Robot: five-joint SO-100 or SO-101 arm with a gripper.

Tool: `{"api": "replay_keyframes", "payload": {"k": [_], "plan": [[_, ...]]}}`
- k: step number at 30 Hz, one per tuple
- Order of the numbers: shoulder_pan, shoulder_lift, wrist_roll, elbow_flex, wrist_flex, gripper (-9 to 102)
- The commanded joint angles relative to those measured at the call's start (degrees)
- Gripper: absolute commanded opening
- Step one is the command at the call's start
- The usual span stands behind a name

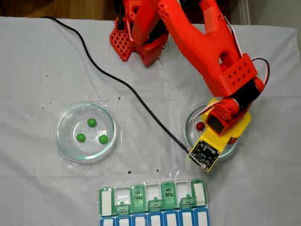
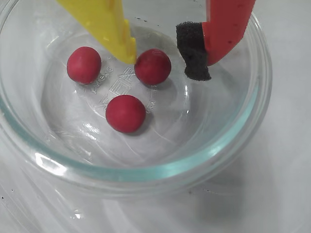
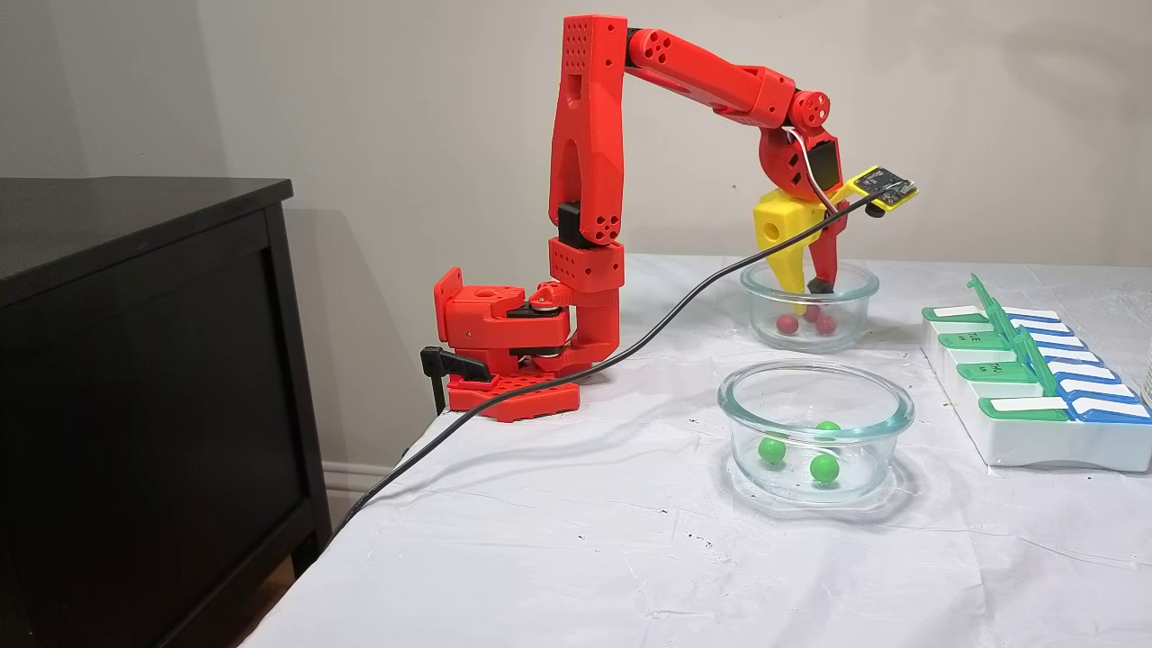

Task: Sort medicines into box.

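— So where do the jaws stand?

— Parted and empty: the red-and-yellow two-finger gripper (image 2: 167, 60) hangs inside the round clear glass dish (image 2: 228, 150) near the table's right edge in the top-down fixed view.

— And the target?

— Three glossy red balls lie on the dish floor. The nearest red ball (image 2: 152, 66) sits between the fingers, seemingly touching the yellow finger (image 2: 109, 24); being round, it has no long axis.

— The box?

— The flat green-lidded pill organizer (image 1: 153, 200) waits at the front edge.

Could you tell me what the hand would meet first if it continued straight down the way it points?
Probably the glossy red ball between the open hand's fingertips, then the clear glass dish floor; depth is uncertain.
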Motion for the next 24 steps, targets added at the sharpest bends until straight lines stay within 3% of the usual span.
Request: {"api": "replay_keyframes", "payload": {"k": [1, 24], "plan": [[-0.4, 1.3, 0.2, -1.3, -1.1, 19], [-1.5, -2.2, 1.1, -0.4, -2.2, 20]]}}
